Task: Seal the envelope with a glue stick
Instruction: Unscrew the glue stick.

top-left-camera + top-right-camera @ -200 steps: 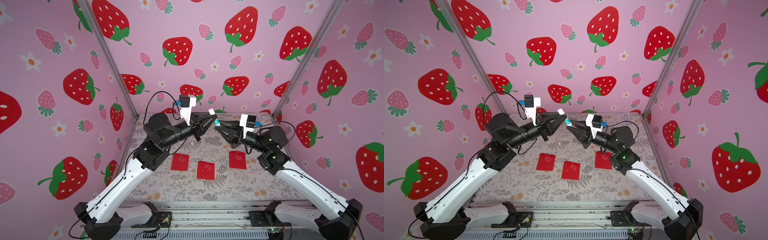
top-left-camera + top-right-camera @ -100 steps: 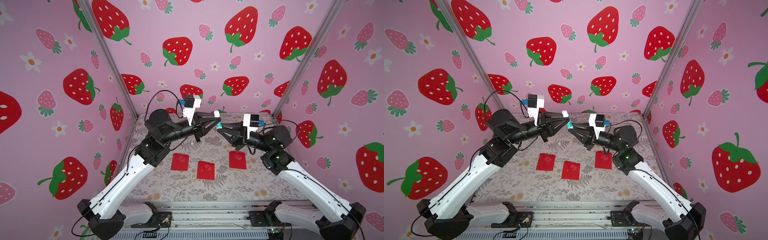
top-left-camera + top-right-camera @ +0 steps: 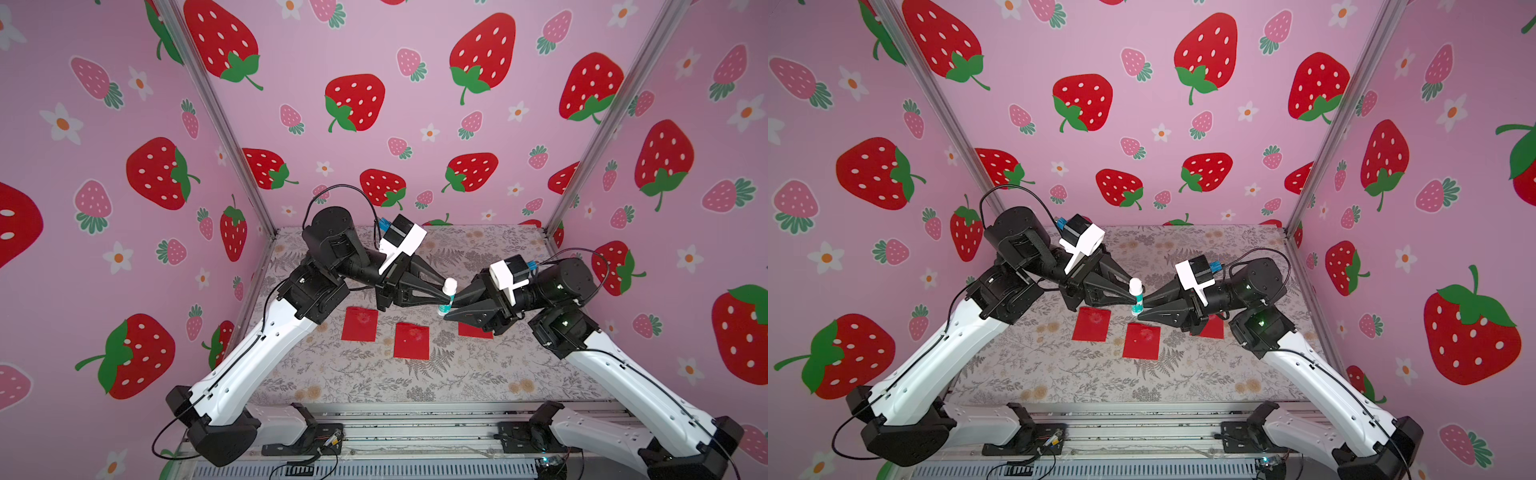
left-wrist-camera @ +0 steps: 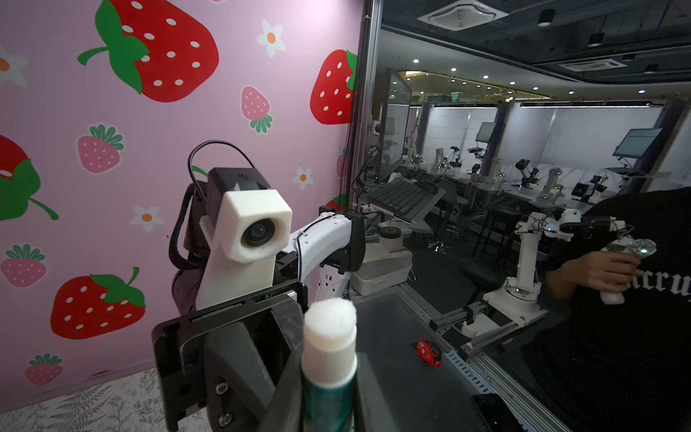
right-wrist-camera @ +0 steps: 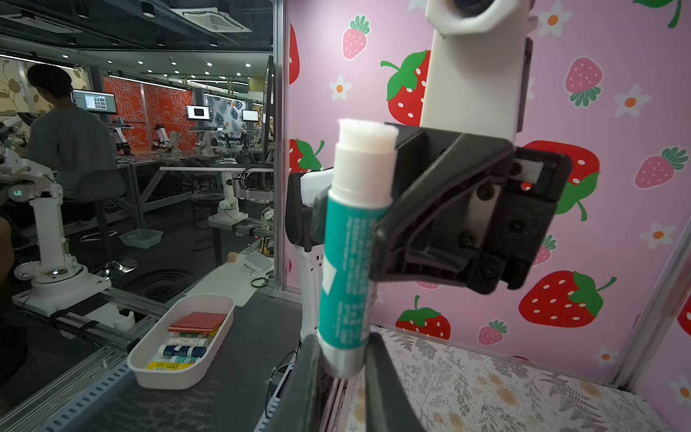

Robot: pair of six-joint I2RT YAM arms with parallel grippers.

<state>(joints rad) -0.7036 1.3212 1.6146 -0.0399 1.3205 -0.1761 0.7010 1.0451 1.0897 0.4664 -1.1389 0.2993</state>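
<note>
While the three red envelopes lie flat on the flowered surface (image 3: 374,382) with no hand on them, the work goes on in the air just behind them. Nearest the robot is the middle envelope (image 3: 411,340). The left envelope (image 3: 360,324) sits a little farther back, and the right envelope (image 3: 473,330) is partly hidden under the right hand (image 3: 449,309). The top views do not show whether any flap stands open.

Above the gap between the middle and right envelopes, the glue stick (image 5: 355,243) stands nearly upright. It is uncapped, with white glue showing at the top. The left hand (image 4: 329,406) is clamped on the teal label band just under the white collar. Within the last second the right hand has closed its jaws on the stick's base, so both hands now have hold of it, one above the other. Over that same second the pair has come forward from a spot nearer the back wall (image 3: 415,50). The stick now hangs closer to the envelopes, though apart from the surface.

This two-handed hold looks like preparation. Either the base is about to be turned to wind out more glue, or the stick is passing from one hand to the other. No glue appears to have reached paper yet, so the sealing itself seems still ahead. A pull by either arm before one lets go could tilt the stick or drag it from the other's grasp.
</note>
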